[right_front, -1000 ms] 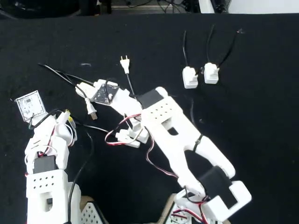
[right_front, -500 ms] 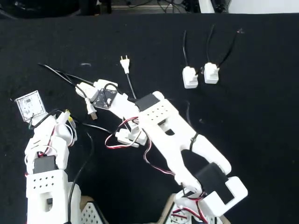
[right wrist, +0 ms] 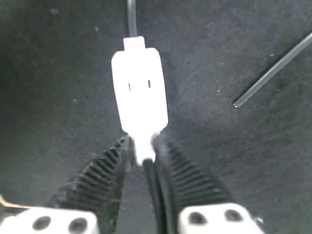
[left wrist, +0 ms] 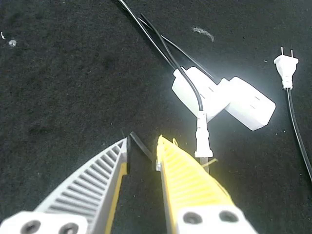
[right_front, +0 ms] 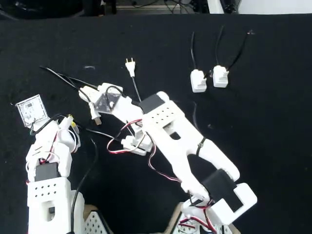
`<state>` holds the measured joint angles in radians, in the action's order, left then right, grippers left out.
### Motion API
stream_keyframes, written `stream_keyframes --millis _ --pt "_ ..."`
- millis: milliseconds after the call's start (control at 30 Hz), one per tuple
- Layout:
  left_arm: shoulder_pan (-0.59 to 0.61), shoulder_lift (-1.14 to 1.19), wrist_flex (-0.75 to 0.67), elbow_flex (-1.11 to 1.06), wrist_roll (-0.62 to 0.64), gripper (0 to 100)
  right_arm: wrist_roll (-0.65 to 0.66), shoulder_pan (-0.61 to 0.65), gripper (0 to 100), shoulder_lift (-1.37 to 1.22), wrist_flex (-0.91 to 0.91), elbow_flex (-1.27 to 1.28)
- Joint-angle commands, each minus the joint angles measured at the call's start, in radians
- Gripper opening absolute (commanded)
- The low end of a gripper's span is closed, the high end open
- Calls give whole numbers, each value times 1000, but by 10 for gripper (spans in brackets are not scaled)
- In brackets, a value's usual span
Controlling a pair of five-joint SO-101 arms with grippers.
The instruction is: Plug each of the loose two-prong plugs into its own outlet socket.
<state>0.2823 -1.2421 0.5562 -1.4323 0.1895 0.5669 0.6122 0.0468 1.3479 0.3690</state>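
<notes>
A white outlet socket [right wrist: 140, 90] with two slots lies just ahead of my right gripper [right wrist: 142, 146]. That gripper is opening around a small white plug [right wrist: 143, 152] whose tip touches the socket's near end; its black cable runs back between the fingers. From above, the right gripper [right_front: 101, 96] sits beside this socket [right_front: 87, 92]. Another plug [left wrist: 202, 141] lies with its cable draped over another socket. A third plug [right_front: 129, 66] lies loose farther back. My left gripper [left wrist: 142, 144] hovers low, slightly open, with a black cable [left wrist: 139, 147] crossing the gap.
Two more white sockets [right_front: 198, 80] [right_front: 220, 76] with black cords sit at the back right. A small white square device [right_front: 30, 108] is mounted on the left arm. Black cables [right_front: 61, 75] trail across the cloth at the back left.
The right gripper has started to open. The left arm has stayed still.
</notes>
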Motion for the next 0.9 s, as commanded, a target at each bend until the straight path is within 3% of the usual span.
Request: stream_keyframes --millis 0,233,433,867 --pt "39 -9 -11 33 0 112 -12 61 213 13 21 -94" --pt "170 -9 -12 54 11 112 -20 127 230 2 11 -94" --pt "286 -6 -14 64 157 112 -21 123 234 -30 -133 7" --pt "305 -3 -12 67 175 112 40 64 232 -317 -187 -102"
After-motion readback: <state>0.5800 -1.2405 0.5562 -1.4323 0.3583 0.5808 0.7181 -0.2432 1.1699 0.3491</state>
